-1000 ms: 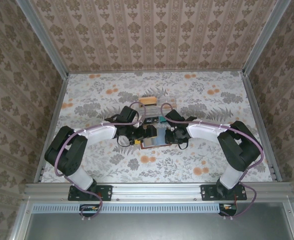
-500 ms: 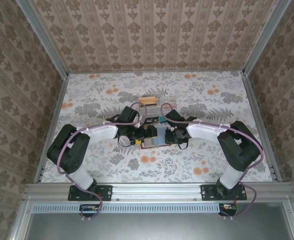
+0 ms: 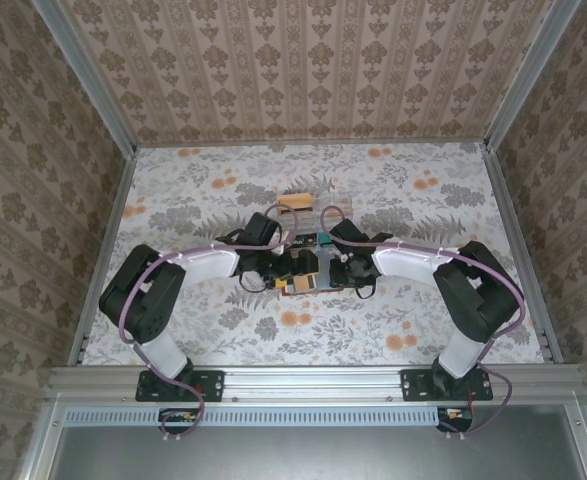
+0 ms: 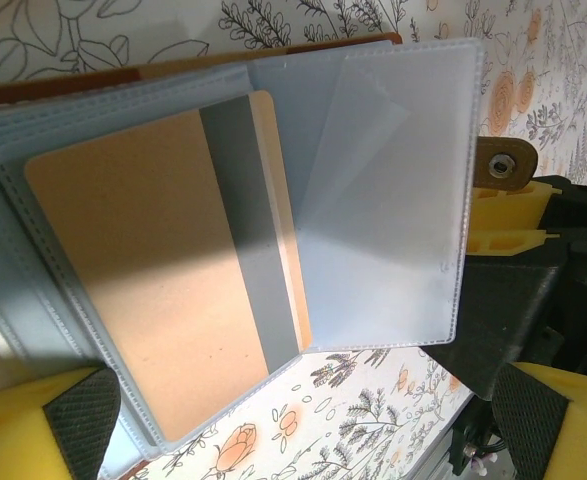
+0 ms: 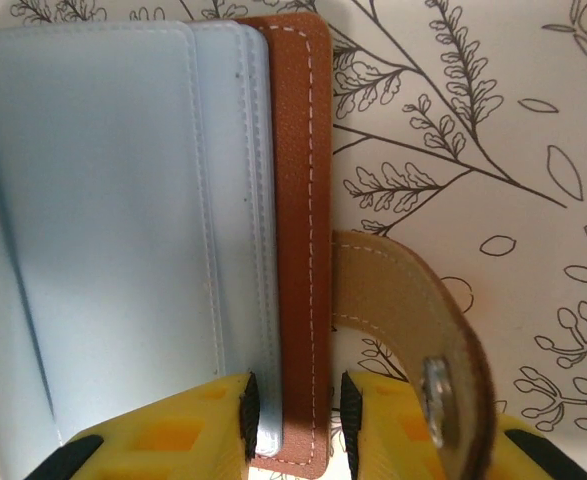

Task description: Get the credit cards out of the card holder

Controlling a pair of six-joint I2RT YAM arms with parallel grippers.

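Left tool (image 4: 308, 428): jaws spread as wide as they go, nothing in them. One yellow finger with a black pad sits at each bottom corner of the left wrist view, hovering over the open card holder (image 3: 307, 283). The card holder lies on the floral desk (image 3: 203, 190), mid-desk between my two tools and just on the near side of the clear plastic box (image 3: 309, 204). It is opened out, with blue-grey lining and clear sleeves facing up and the brown cover showing along the edges. One tan card (image 4: 153, 290) with a grey stripe sits in a clear sleeve, skewed a little against the sleeve's stitched border. Right of it, a frosted sleeve flap (image 4: 393, 190) lies spread toward my other tool. Right tool (image 5: 293, 425): narrowed to a small gap and straddling the card holder's right edge, with the stitched brown cover and blue-grey lining between the pads. The tan strap (image 5: 408, 310) with its metal snap curves off that cover edge, and its snap end lies against the right-hand finger. Can't tell how many cards are in the other sleeves. From above, both tools meet at the card holder, close together.
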